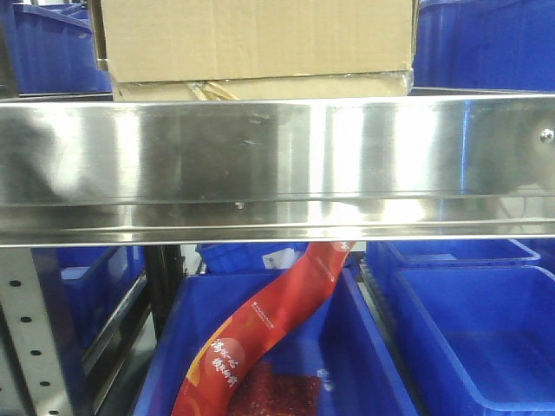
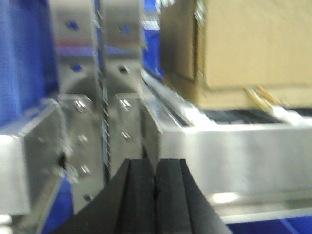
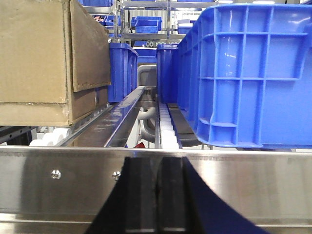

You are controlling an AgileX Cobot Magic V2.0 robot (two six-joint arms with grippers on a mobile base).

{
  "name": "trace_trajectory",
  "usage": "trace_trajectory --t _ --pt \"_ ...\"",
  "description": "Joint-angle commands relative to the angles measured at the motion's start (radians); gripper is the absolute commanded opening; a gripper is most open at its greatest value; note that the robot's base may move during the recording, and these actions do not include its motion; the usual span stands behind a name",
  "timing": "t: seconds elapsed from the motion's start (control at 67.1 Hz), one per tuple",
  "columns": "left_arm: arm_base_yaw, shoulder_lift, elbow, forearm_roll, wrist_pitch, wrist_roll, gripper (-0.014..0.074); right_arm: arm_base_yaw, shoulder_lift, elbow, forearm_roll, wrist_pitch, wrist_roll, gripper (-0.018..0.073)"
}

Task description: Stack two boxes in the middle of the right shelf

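Observation:
The large tan box [image 1: 251, 35] rests on top of the thin flat box [image 1: 260, 87], whose torn tape shows at its front edge. Both stand on the steel shelf [image 1: 277, 165] behind its mirror-like lip. In the left wrist view the large box [image 2: 253, 44] is up and to the right, and my left gripper [image 2: 156, 163] is shut and empty in front of the shelf lip [image 2: 234, 156]. In the right wrist view the large box [image 3: 34, 58] is at the upper left, and my right gripper [image 3: 157, 163] is shut and empty against the lip [image 3: 63, 185]. Neither gripper appears in the front view.
Blue bins flank the boxes on the shelf [image 1: 486, 43] [image 1: 43, 48]; one bin [image 3: 248, 73] stands just right of the roller track [image 3: 165, 126]. Grey perforated uprights [image 2: 117, 97] stand left of the shelf. Below it, blue bins [image 1: 468, 338] hold a red packet [image 1: 260, 338].

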Motion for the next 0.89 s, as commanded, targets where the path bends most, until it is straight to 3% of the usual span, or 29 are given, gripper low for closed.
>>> trace_trajectory --t 0.0,0.164,0.879 --pt "0.035 -0.006 0.008 -0.026 -0.092 0.017 -0.0111 -0.007 -0.003 0.000 0.001 -0.022 -0.005 -0.0168" --pt "0.068 -0.006 0.008 -0.060 -0.086 0.017 -0.0111 -0.007 -0.003 0.000 0.001 -0.022 -0.005 -0.0168" --pt "0.068 -0.006 0.008 -0.050 -0.040 0.017 -0.0111 -0.007 -0.003 0.000 0.001 -0.022 -0.005 -0.0168"
